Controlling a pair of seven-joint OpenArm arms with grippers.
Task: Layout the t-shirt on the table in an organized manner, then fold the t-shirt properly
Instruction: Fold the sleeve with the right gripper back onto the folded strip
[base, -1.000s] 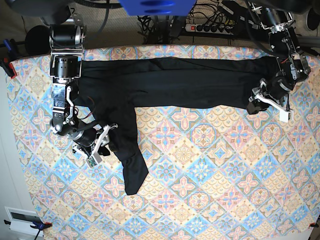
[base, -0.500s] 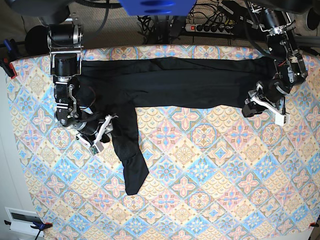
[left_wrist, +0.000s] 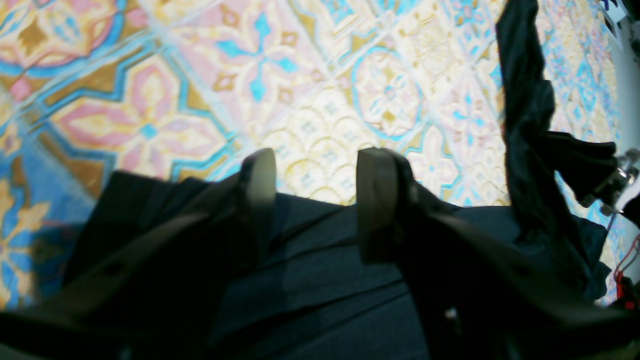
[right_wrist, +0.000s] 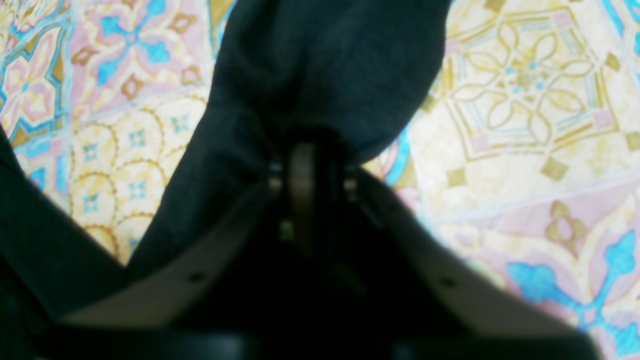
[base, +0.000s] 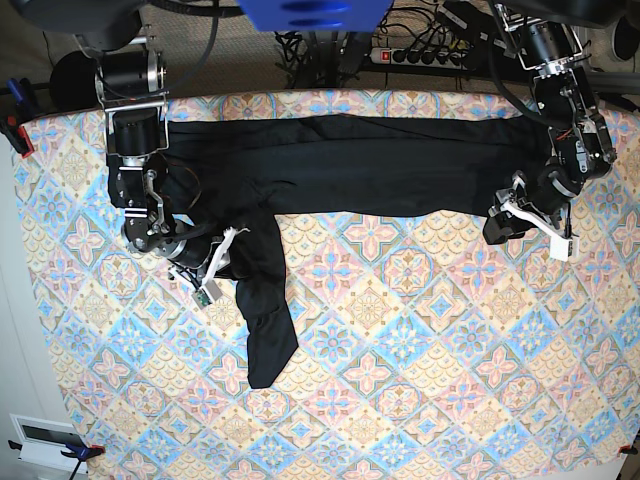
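The t-shirt (base: 340, 165) is spread in a long black band along the far edge of the table (base: 420, 380), with one part trailing toward the near side at the left. The right pincer (right_wrist: 302, 165) is clamped together on a fold of that trailing cloth. The left pincer (left_wrist: 312, 200) is held apart over the shirt's right end, with nothing between its fingers (left_wrist: 377, 200).

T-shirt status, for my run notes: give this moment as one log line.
t-shirt: stretched along far table edge, unfolded | right end effector: shut on t-shirt | left end effector: open over hem
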